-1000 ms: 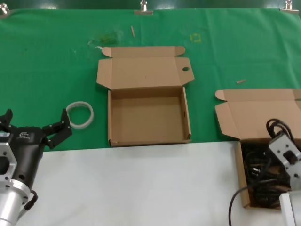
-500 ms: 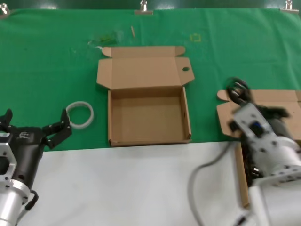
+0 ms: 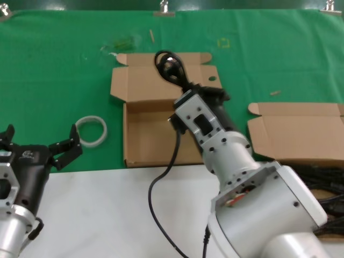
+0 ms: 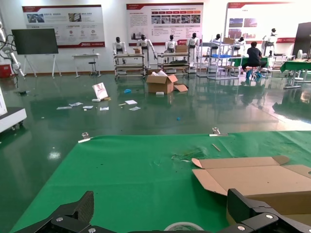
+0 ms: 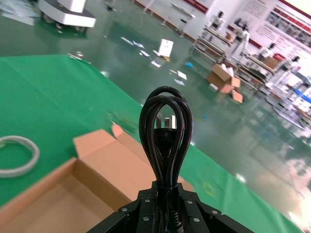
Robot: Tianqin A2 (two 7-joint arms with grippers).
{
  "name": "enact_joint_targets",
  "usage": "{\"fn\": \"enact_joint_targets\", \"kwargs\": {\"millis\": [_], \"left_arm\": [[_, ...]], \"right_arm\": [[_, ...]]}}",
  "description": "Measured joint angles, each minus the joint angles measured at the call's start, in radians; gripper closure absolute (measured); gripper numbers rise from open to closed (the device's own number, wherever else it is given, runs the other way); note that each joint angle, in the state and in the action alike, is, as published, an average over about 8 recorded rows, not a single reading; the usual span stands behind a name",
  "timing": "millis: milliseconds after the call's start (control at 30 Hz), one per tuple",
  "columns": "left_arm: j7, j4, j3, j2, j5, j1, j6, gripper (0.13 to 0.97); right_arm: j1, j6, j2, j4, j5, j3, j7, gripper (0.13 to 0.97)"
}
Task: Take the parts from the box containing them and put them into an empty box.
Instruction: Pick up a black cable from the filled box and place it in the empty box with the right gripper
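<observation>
Black cable bundle (image 3: pixel 171 67) clamped in my right gripper (image 3: pixel 185 86), looped end sticking up past the jaws, my wrist camera's own cable hanging down across the white surface (image 3: pixel 107 215) at frame bottom. Gripper sits centre frame, over the back edge of the empty box (image 3: pixel 141 141), the one with the round hole in the lid flap. Step in hand, as I read it: carry-over done, drop pending. Next move calls for lowering into the tray and letting go.

Empty box: nothing visible in the part I can see; my arm hides its right side. Source box (image 3: pixel 293 131) at right edge, lid up, more cables (image 3: pixel 328 191) showing at lower right.

Left gripper (image 3: pixel 40 145) parked lower left, jaws wide, near the tape ring (image 3: pixel 91 130).
</observation>
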Motion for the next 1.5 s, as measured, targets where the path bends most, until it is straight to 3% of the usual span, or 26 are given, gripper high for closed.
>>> {"fn": "enact_joint_targets", "kwargs": {"millis": [567,1500], "left_arm": [[0.0,0.0,0.0,0.0,0.0,0.0,0.0,0.132],[0.0,0.0,0.0,0.0,0.0,0.0,0.0,0.132]], "right_arm": [[0.04,-0.133,0.013,-0.236,0.0,-0.028,0.059,0.896],[0.059,-0.153,0.023,-0.269,0.0,-0.101,0.143,0.896]]}}
